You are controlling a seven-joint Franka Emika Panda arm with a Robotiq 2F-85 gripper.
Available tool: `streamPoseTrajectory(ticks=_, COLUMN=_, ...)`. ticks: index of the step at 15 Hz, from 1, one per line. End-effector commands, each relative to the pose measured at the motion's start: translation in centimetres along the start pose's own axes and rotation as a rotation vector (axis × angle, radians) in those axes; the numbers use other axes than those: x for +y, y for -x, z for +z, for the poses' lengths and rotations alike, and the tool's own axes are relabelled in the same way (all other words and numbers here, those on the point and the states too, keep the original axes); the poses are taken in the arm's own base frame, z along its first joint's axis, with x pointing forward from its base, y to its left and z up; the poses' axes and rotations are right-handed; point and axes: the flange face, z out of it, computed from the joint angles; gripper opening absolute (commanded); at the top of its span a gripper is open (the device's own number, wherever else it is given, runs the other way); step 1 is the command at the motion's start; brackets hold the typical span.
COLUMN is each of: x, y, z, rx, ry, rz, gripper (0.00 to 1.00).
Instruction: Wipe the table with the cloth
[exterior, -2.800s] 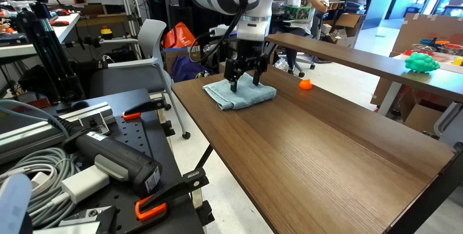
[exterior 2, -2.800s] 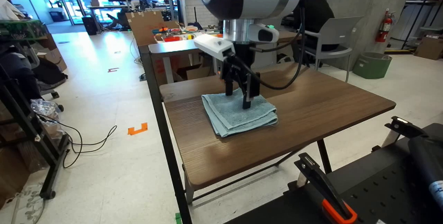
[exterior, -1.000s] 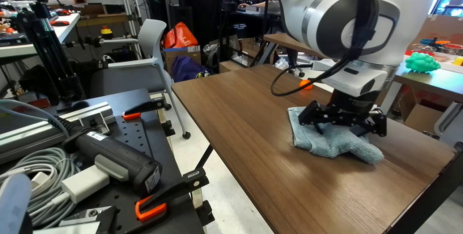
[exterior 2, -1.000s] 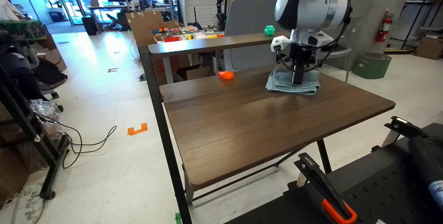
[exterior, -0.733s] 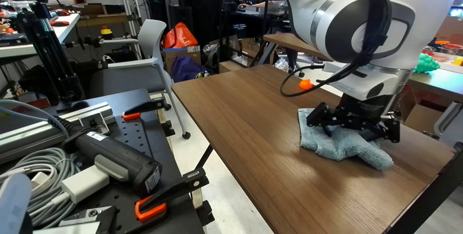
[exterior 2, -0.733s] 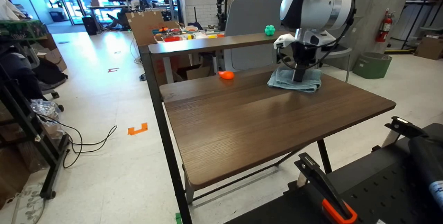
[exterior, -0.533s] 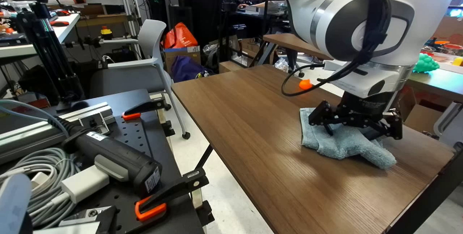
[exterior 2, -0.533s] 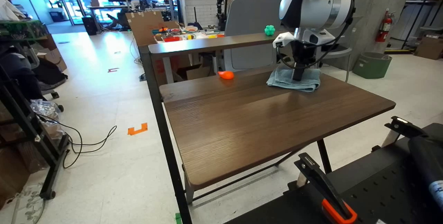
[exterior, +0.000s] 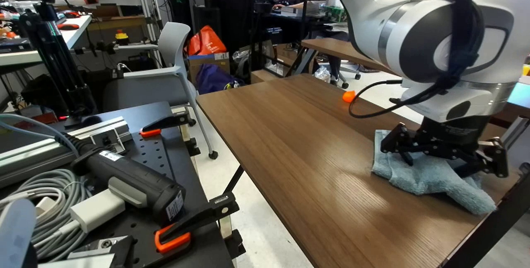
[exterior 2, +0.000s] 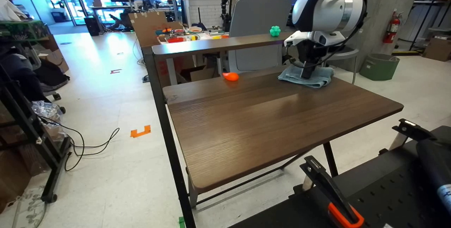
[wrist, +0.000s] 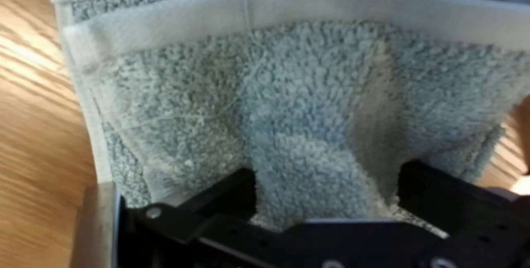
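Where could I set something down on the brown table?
On the table, the biggest bare stretch runs from the orange object to the edge facing the black workbench. A smaller gap separates that object from the cloth. It's crowded at the cloth, under the arm and gripper.

A green bin [exterior 2: 378, 67] stands near a red fire extinguisher [exterior 2: 391, 30] (bright against a grey column [exterior 2: 377, 2]).

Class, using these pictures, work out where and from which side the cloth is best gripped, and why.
Probably by the raised fold of the cloth, pinched from above: in the wrist view it bulges up between the fingers, while the left edge lies flatter along the table, likely harder to catch.
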Motion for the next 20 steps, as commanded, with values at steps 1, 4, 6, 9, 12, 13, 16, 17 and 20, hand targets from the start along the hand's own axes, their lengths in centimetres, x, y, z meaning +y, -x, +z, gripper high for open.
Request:
streamPoseTrajectory(ticks=1, x=-3.1, y=-2.9, z=3.0, rx=0.046, ry=-0.044, rz=0.118, gripper=1.0)
streamPoseTrajectory(ticks=4, x=-1.6, y=-1.9, z=2.1, rx=0.069, ry=0.01, rz=0.023, gripper=1.0)
streamPoseTrajectory(ticks=6, x=1.0, y=-0.6, z=0.4, rx=0.056, ry=0.017, rz=-0.111, gripper=1.0)
streamPoseTrajectory(ticks=9, x=3.9, y=-0.5, z=-2.1, rx=0.088, ry=0.029, rz=-0.276, gripper=1.0)
streamPoseTrajectory(ticks=12, x=5.8, y=-2.3, z=-4.3, rx=0.134, ry=0.081, rz=-0.43, gripper=1.0)
streamPoseTrajectory(ticks=13, x=6.1, y=-3.2, z=-5.1, rx=0.137, ry=0.088, rz=-0.484, gripper=1.0)
streamPoseTrajectory(ticks=16, x=7.0, y=-6.9, z=-7.7, rx=0.127, ry=0.139, rz=-0.636, gripper=1.0)
streamPoseTrajectory(ticks=17, x=7.4, y=-8.4, z=-8.5, rx=0.122, ry=0.155, rz=-0.661, gripper=1.0)
streamPoseTrajectory(ticks=20, x=6.5, y=-8.5, z=-7.4, rx=0.13, ry=0.159, rz=-0.645, gripper=1.0)
